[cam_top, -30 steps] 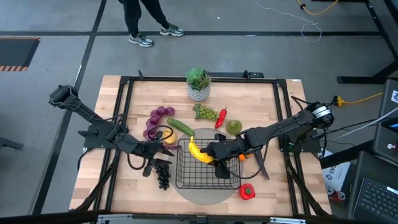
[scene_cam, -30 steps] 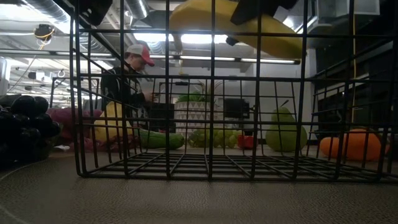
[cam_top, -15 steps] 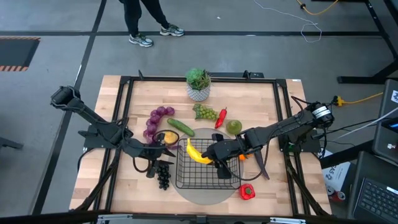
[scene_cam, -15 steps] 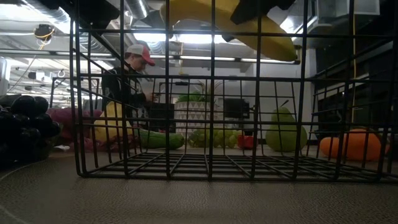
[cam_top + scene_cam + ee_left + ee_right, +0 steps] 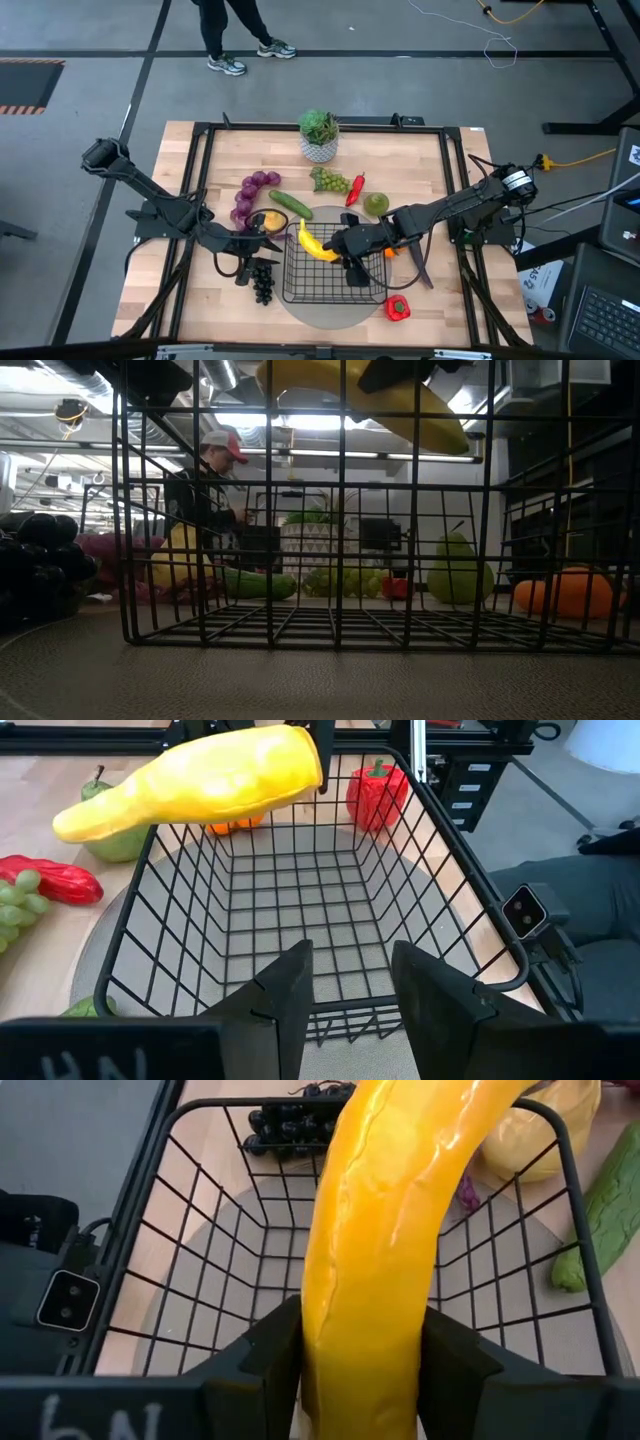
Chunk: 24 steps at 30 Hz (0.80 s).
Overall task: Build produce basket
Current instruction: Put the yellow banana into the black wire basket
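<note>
**Banana coming over an empty basket**

Between the earlier frames and now, the banana (image 5: 314, 243) is drifting a little toward the left rim of the basket (image 5: 372, 297), and in the low view it is riding slightly farther left above the wire top; the left arm is sitting where it was half a second ago, after lowering slightly.

The right gripper (image 5: 360, 1370) is reaching in from the right side of the table and is clamping the banana between its two fingers, jaws partly closed around the fruit's thick middle. The fruit is hanging in the air above the basket's rear-left part, not yet touching the wire floor. The left gripper (image 5: 345, 985) is waiting just outside the basket's left wall, fingers spread with nothing between them, close to the black grapes (image 5: 262, 282).

As for progress, the basket floor is showing bare in every view, so the job is looking barely begun: this banana would be the first piece in. Everything else is lying on the table around it: cucumber (image 5: 291, 204), purple grapes (image 5: 254, 187), green grapes (image 5: 331, 181), pear (image 5: 376, 204), a chili pepper (image 5: 355, 190), a red bell pepper (image 5: 397, 308) near the front-right corner, and an orange piece (image 5: 565, 592) just right of the basket. The potted plant (image 5: 319, 134) is standing at the far edge, apart from the produce.
</note>
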{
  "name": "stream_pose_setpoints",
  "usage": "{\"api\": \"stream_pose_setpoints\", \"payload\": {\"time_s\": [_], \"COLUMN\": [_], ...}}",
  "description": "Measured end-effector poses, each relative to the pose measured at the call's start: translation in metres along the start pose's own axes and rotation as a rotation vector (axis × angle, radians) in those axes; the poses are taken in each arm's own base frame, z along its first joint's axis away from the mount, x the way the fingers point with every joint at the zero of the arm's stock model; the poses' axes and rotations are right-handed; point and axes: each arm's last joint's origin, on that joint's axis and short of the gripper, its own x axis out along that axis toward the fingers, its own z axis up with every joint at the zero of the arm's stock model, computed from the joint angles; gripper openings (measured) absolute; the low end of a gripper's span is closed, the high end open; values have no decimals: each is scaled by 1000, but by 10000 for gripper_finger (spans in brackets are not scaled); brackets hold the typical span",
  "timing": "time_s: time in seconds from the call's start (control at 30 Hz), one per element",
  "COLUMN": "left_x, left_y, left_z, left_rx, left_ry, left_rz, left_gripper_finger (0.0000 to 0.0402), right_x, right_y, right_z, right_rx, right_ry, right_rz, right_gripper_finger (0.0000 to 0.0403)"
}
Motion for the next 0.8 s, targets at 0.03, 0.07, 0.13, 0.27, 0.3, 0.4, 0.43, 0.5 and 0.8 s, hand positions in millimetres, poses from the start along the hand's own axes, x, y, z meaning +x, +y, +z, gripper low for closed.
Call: {"api": "stream_pose_setpoints", "payload": {"time_s": [0.03, 0.07, 0.13, 0.27, 0.3, 0.4, 0.43, 0.5, 0.8], "left_x": [0, 0, 0, 0, 0, 0, 0, 0, 0], "left_y": [0, 0, 0, 0, 0, 0, 0, 0, 0], "left_z": [0, 0, 0, 0, 0, 0, 0, 0, 0], "left_rx": [0, 0, 0, -47, -54, -54, -54, -53, -52], "left_ry": [0, 0, 0, 0, -1, -1, 0, 0, 0], "left_rz": [0, 0, 0, -1, 0, -1, -1, -1, -1], "left_gripper_finger": [134, 134, 134, 134, 134, 134, 134, 134, 134], "right_x": [0, 0, 0, 0, 0, 0, 0, 0, 0], "right_y": [0, 0, 0, 0, 0, 0, 1, 2, 2], "right_z": [0, 0, 0, 1, 1, 0, 1, 1, 1], "right_rx": [-1, -1, -2, 2, 2, 1, 0, 3, 54], "right_ry": [0, 0, 0, -6, -6, -3, -4, -6, -1], "right_rz": [0, 0, 0, 2, 1, 10, 25, 54, 64], "right_gripper_finger": [157, 157, 157, 156, 156, 156, 156, 156, 156]}}
